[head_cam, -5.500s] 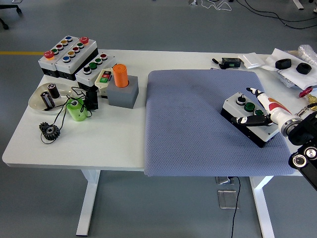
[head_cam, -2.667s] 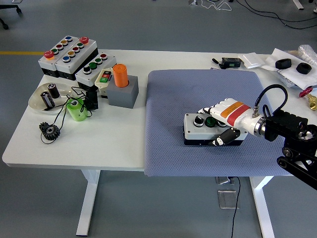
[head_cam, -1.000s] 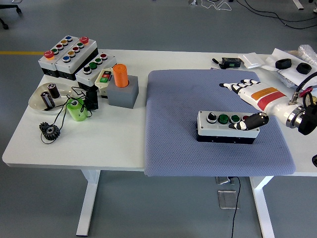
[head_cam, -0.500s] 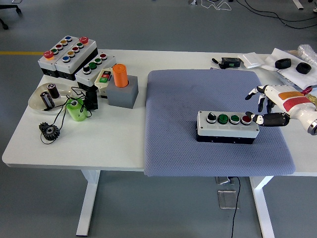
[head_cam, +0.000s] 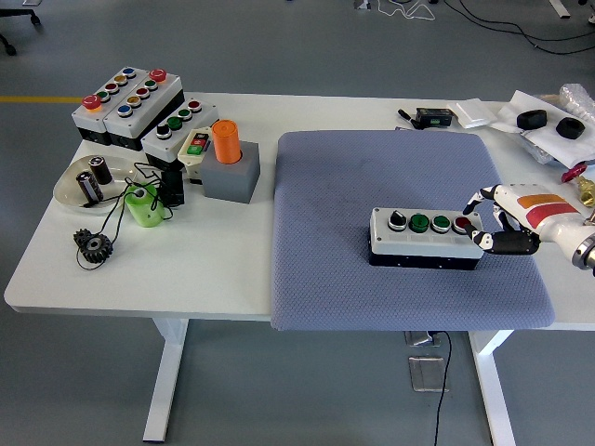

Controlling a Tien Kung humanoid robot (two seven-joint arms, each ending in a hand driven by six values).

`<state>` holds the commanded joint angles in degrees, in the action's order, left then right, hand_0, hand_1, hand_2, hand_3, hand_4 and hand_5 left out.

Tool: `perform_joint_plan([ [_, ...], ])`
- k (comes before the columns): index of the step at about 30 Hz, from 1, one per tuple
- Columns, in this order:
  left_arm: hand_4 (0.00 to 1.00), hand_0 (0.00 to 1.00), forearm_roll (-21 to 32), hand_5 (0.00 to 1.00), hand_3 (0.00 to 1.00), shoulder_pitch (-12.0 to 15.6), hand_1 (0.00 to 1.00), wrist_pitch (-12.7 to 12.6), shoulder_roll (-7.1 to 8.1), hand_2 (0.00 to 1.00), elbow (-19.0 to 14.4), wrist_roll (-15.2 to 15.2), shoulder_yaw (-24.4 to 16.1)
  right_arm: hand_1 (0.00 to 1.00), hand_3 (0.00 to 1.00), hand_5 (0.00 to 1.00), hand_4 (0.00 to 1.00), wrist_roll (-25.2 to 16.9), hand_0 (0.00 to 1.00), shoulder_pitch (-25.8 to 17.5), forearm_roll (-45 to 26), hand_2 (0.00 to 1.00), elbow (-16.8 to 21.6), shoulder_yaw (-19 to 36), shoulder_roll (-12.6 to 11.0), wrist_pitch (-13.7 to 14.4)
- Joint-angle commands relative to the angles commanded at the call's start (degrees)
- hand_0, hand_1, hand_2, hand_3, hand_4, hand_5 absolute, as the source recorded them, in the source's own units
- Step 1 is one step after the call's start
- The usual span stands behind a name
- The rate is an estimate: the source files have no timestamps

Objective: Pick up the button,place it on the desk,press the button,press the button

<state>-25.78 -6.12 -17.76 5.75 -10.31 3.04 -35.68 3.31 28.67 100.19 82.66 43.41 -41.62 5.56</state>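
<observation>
A grey button box (head_cam: 425, 236) with a black base lies flat on the blue-grey mat (head_cam: 400, 177). It carries a black knob, two green buttons and a red button (head_cam: 461, 224) in a row. My right hand (head_cam: 495, 219), white with black fingertips and an orange band, comes in from the right edge. Its curled fingers (head_cam: 478, 221) rest at the box's right end, by the red button, and grasp nothing. The left arm is out of view.
At the back left stand three more button boxes (head_cam: 139, 102), a small switch box (head_cam: 196, 144), an orange cylinder in a grey block (head_cam: 230, 167), a clear dish with batteries (head_cam: 88, 181), a green cylinder (head_cam: 144, 206) and a black gear (head_cam: 93, 245). Small items lie at the back right (head_cam: 548, 121).
My hand set the box down flat on the mat, let go and drew back to the right. It has now moved back in to the box's right end by the red button.
</observation>
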Motion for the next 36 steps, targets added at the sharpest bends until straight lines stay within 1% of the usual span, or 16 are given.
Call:
perform_joint_plan([
  [7, 0.307, 0.645, 0.5, 0.998, 0.498, 0.1, 0.698, 0.1, -0.03, 0.698, 0.0, 0.0, 0.6, 0.002, 0.646, 0.448, 0.586, 0.1, 0.192, -0.3, 0.2, 0.116, -0.1, -1.0, 0.5, 0.2],
  [16, 0.307, 0.644, 1.2, 0.998, 0.498, 0.0, 0.696, 0.0, -0.09, 0.697, 0.0, -0.2, 0.7, 0.002, 0.647, 0.452, 0.584, 1.1, 0.194, 0.0, 0.3, 0.117, -1.6, -2.3, 0.9, -1.3],
  [21, 0.307, 0.644, 1.4, 0.998, 0.498, -0.1, 0.697, 0.0, -0.05, 0.698, 0.0, -0.2, 0.9, 0.002, 0.645, 0.459, 0.582, 1.0, 0.197, -0.6, 0.3, 0.117, -0.1, -0.7, 0.6, -0.6],
  [28, 0.305, 0.644, 1.5, 0.998, 0.498, -0.1, 0.697, 0.1, 0.01, 0.697, 0.0, -0.3, 1.0, 0.002, 0.644, 0.457, 0.578, 1.0, 0.196, -0.8, 0.2, 0.117, 1.7, 1.5, 0.0, -0.6],
  [33, 0.306, 0.644, 1.7, 0.998, 0.498, -0.2, 0.696, 0.1, 0.05, 0.697, 0.0, -0.3, 1.2, 0.002, 0.643, 0.459, 0.577, 1.2, 0.196, -0.9, 0.2, 0.115, 1.4, 1.8, 0.0, -0.6],
  [36, 0.306, 0.644, 1.5, 0.998, 0.498, -0.2, 0.697, 0.1, 0.04, 0.695, 0.0, -0.3, 1.0, 0.002, 0.645, 0.47, 0.574, 1.2, 0.196, -0.7, 0.1, 0.115, 0.6, 1.1, 0.3, -0.7],
])
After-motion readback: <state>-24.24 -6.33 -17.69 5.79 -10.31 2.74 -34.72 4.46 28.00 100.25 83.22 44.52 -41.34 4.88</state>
